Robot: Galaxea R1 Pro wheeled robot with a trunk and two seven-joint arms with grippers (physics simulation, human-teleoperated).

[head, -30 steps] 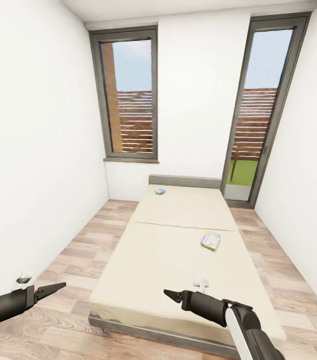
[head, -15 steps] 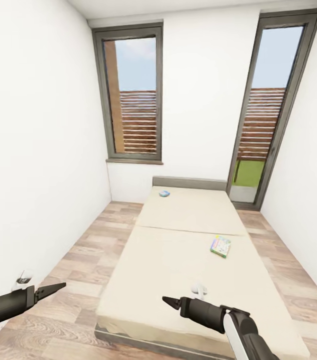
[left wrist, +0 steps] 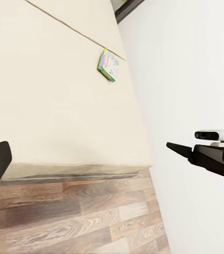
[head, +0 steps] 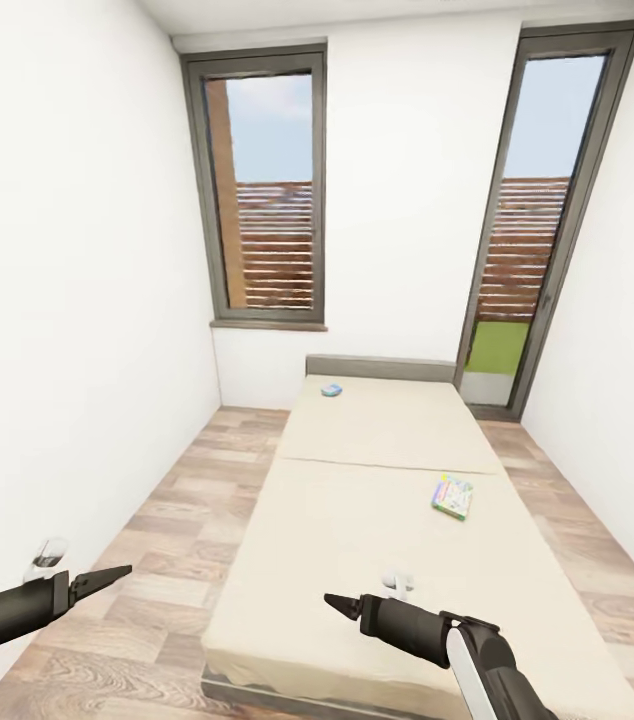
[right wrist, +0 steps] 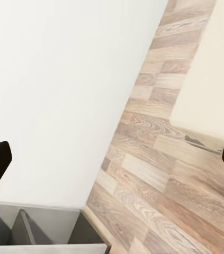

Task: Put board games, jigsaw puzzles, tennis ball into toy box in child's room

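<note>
Lying on bed: green-edged game

Head view: white-walled narrow room, light wood-plank floor lower left and far right. Tall dark-grey-framed window upper centre-left, brown slatted fence behind the glass. Full-height grey-framed glass door upper right, green grass at its base. Small white wrist camera lower left, on my own arm. Right wrist view: grey open-topped partitioned unit bottom left, against the white wall.
</note>
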